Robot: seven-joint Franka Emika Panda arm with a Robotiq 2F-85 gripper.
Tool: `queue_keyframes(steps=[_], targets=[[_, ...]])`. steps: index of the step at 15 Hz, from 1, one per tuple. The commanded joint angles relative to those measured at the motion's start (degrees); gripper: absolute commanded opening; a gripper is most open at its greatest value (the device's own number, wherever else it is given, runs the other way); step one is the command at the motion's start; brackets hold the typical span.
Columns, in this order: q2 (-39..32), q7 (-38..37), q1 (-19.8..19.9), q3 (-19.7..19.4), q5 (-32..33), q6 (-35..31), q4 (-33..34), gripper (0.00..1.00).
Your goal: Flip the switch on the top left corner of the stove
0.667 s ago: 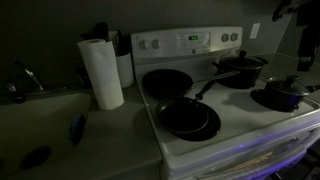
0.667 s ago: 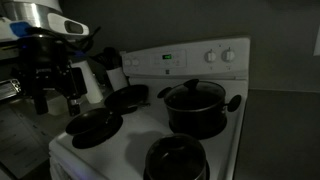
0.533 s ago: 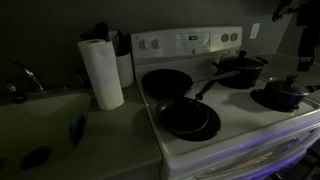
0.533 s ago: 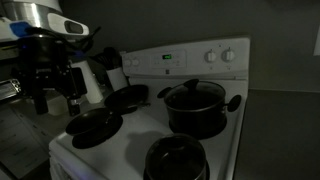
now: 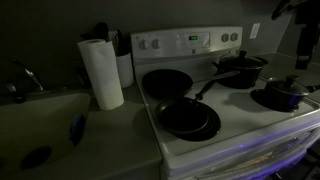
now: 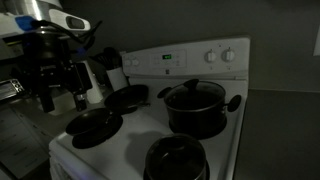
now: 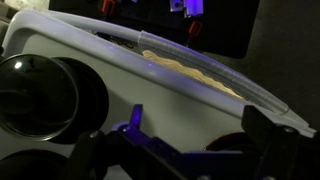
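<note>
A dim kitchen. A white electric stove (image 5: 250, 128) takes up the middle and one side of an exterior view and most of the frame in an exterior view (image 6: 140, 120). Its raised back panel (image 5: 190, 42) stands against a dark wall.

Beside the stove lies a grey surface (image 5: 110, 135) with a sink set into it (the basin is dim, but I can see into it).

The robot arm (image 6: 45, 20) enters at the edge of an exterior view, pale at the top and dark lower down. It ends in the tool (image 6: 62, 98), which hangs in the air near the stove's edge and touches nothing. In the wrist view the tool (image 7: 175, 135) has its two dark fingers (image 7: 262, 135) spread wide apart and holds nothing. The stove's curved white rim (image 7: 150, 70) runs across the frame beyond them, with a dark round shape (image 7: 35, 95) at one side (burner or pan, I cannot tell which).

A paper towel roll (image 5: 100, 72) stands upright on the surface, just beside the stove.

Four dark vessels sit on the stove top:
- a lidded pot (image 5: 240, 68) near the back panel
- a smaller pot (image 5: 283, 93)
- a frying pan (image 5: 165, 82) towards the back
- a second pan (image 5: 188, 118) near the front

Round knobs (image 5: 150, 44) sit at the left end of the back panel, with more at the far end, and a small green display (image 5: 193, 38) sits between them. The switch itself is too small to make out.
</note>
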State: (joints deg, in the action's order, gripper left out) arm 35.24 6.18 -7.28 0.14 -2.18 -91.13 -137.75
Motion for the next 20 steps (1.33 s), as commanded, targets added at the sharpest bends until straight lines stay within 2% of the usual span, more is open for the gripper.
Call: queue_keyframes(steps=[1,7,14,19,20], targets=[[-4.1,3.7,0.6,1.1,4.3,-3.7,3.3,1.00],[-13.3,9.6,-0.7,2.1,9.6,-15.1,9.2,1.00],[-25.3,19.7,-2.0,2.4,8.9,-28.2,18.5,1.00],[-33.0,25.0,-2.7,4.0,5.9,-33.6,27.8,1.00],[-29.3,21.9,-2.1,4.3,7.3,-33.1,23.4,1.00]])
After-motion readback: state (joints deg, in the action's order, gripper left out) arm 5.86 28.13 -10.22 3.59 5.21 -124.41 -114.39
